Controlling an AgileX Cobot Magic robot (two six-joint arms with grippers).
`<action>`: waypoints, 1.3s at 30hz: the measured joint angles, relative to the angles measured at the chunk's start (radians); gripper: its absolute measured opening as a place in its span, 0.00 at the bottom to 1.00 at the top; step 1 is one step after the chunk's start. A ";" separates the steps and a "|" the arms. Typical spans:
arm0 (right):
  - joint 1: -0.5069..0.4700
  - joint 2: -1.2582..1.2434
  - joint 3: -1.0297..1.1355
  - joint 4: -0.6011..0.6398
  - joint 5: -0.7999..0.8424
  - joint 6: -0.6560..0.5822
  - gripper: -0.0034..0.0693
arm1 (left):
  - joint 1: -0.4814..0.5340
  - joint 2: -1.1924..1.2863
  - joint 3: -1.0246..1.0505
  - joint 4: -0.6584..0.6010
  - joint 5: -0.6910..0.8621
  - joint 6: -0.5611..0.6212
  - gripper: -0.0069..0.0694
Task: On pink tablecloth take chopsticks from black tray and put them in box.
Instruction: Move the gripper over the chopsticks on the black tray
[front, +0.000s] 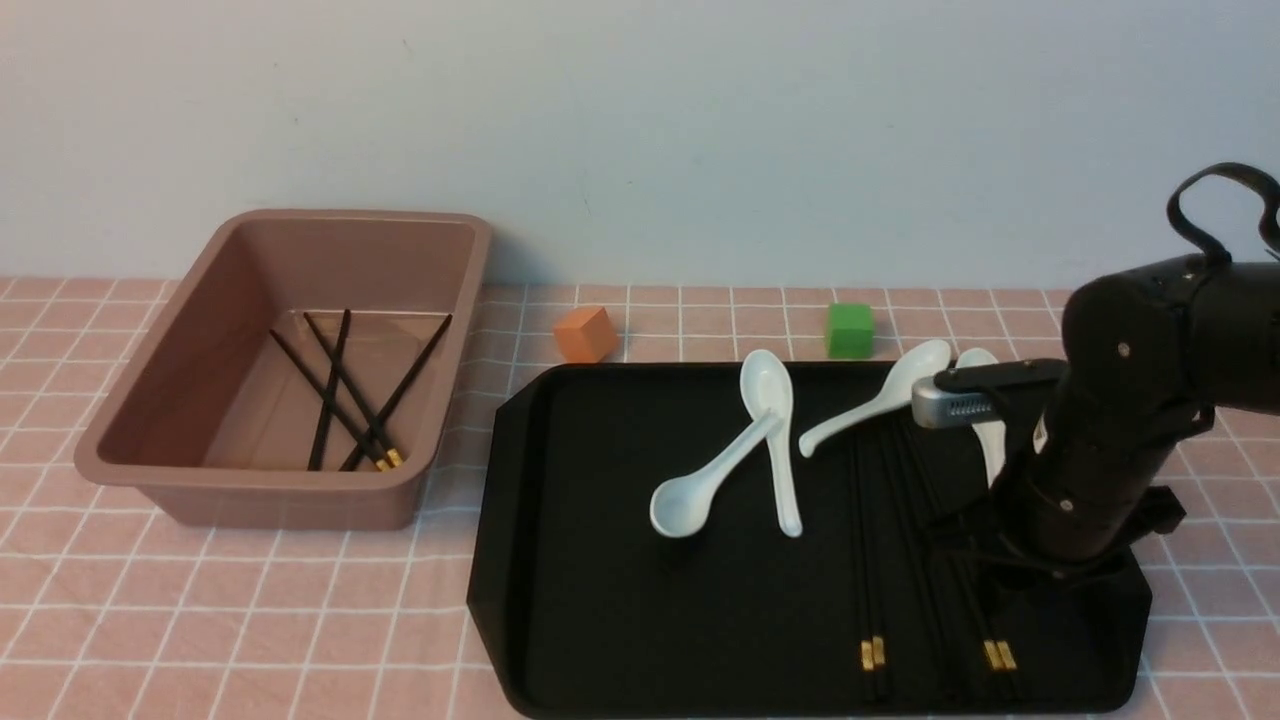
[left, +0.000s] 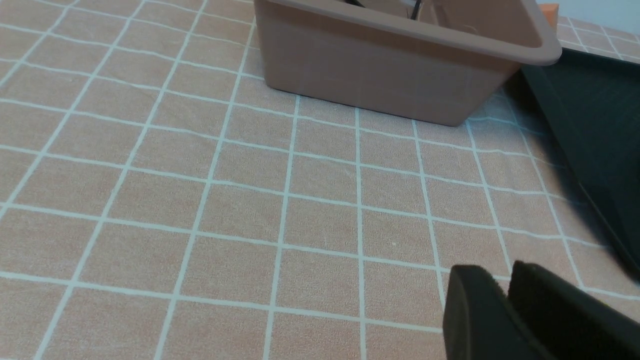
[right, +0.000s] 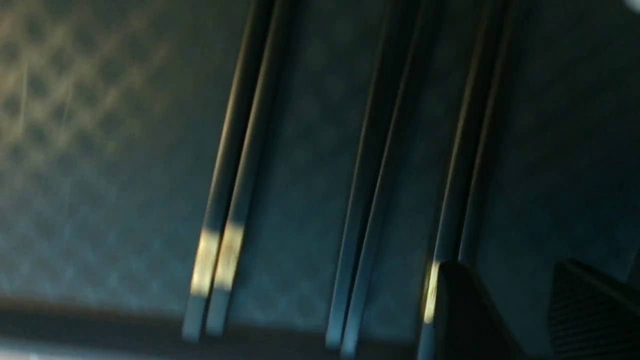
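Note:
The black tray (front: 600, 560) lies on the pink tablecloth (front: 250, 620). Several black chopsticks (front: 868, 560) with gold bands lie lengthwise in its right half, shown close up and blurred in the right wrist view as chopsticks (right: 370, 200). My right gripper (front: 1000, 575) is lowered onto that part of the tray. There the right gripper (right: 507, 270) is open, with bare tray floor between its fingers and one chopstick pair just beside a finger (right: 465, 310). The box (front: 200, 490) at the left holds several chopsticks (front: 345, 400). My left gripper (left: 497, 272) hovers over the cloth in front of the box (left: 400, 75), partly open and empty.
Several white spoons (front: 720, 470) lie in the tray's middle and back. An orange cube (front: 585, 333) and a green cube (front: 850, 330) stand on the cloth behind the tray. The tray's edge (left: 595, 130) lies close beside the left gripper.

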 joint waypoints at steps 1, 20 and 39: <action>-0.002 0.006 0.000 -0.002 -0.013 0.008 0.44 | 0.000 0.000 0.000 0.000 0.000 0.000 0.25; -0.011 0.126 -0.018 -0.007 -0.109 0.032 0.45 | 0.000 0.000 0.000 0.000 0.000 0.000 0.27; -0.018 0.138 -0.030 -0.002 -0.082 0.032 0.25 | 0.000 0.000 0.000 0.000 0.000 0.000 0.29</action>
